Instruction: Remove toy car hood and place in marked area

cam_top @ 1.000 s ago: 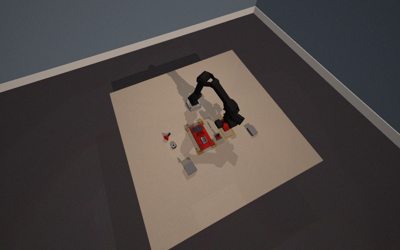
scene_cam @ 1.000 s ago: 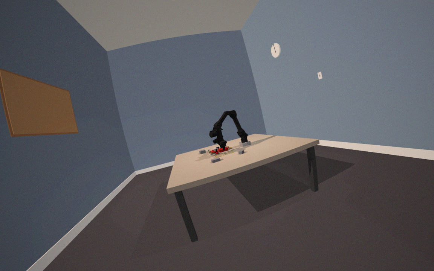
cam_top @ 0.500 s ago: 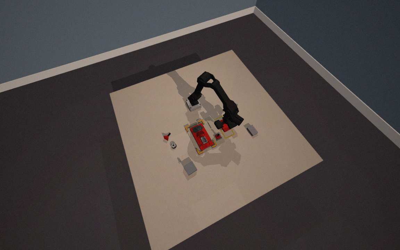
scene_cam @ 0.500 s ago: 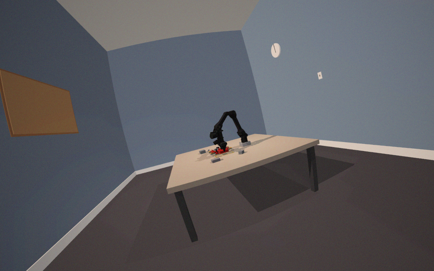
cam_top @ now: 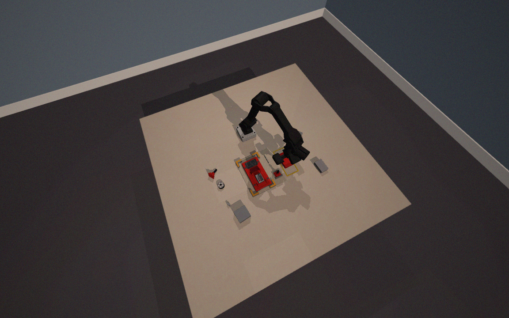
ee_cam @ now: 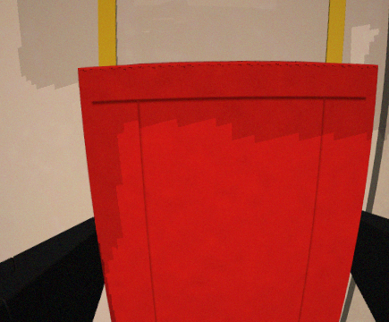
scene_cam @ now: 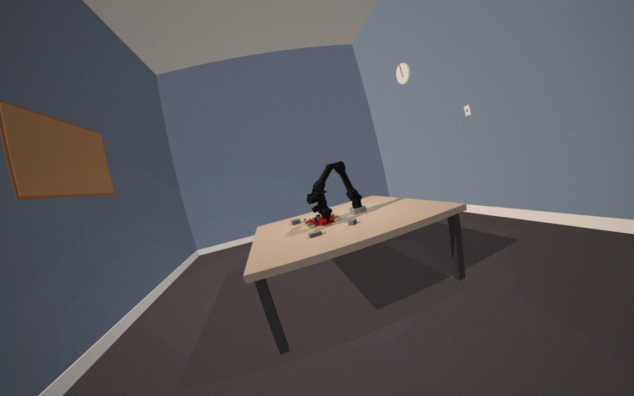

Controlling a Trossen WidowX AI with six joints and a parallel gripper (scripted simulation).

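A plain, sparsely furnished room set up as a robot test space. Blue-grey walls [scene_cam: 269, 122] meet a dark floor [scene_cam: 506, 320] along a pale skirting board [scene_cam: 570, 222]. One wall carries a brown pinboard [scene_cam: 53, 152]; another has a round white clock [scene_cam: 402, 73] and a small wall switch [scene_cam: 466, 109]. The only furniture is a light-topped bench [scene_cam: 359, 236] on dark legs, with a black robot arm [scene_cam: 335, 184] bolted to it at a grey base [cam_top: 246, 133], and small parts laid out around yellow floor-tape style markings [cam_top: 290, 170].
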